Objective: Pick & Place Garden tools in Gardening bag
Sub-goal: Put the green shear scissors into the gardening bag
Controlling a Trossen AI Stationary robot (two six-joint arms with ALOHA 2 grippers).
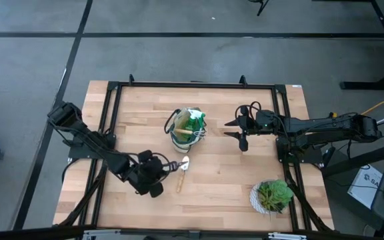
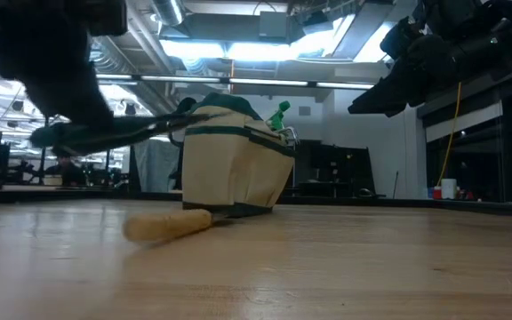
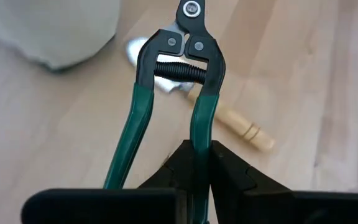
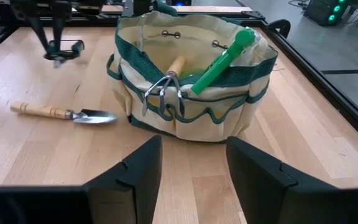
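Note:
The cream gardening bag (image 1: 189, 128) with dark green trim stands mid-table, also in the right wrist view (image 4: 191, 81). It holds a bright green item (image 4: 219, 62) and a wooden-handled claw rake (image 4: 163, 93). The trowel (image 1: 182, 170) lies flat on the table near the bag, silver blade toward it (image 4: 61, 113). My left gripper (image 1: 156, 172) is shut on the green-handled pruning shears (image 3: 179, 81), above the trowel. My right gripper (image 1: 242, 130) is open and empty, above the table right of the bag. My left gripper pinches one green handle of the shears (image 3: 201, 134) between its two fingers, back from the spring. The other handle (image 3: 126, 143) passes free beside the fingers. The shears stick out ahead of the fingers toward the bag, roughly level and lifted clear of the table (image 2: 105, 133).
A leafy green plant in a white pot (image 1: 272, 197) stands near the table's near right corner. A black frame (image 1: 192, 85) runs around the wooden tabletop. Bare wood lies between the bag and the plant.

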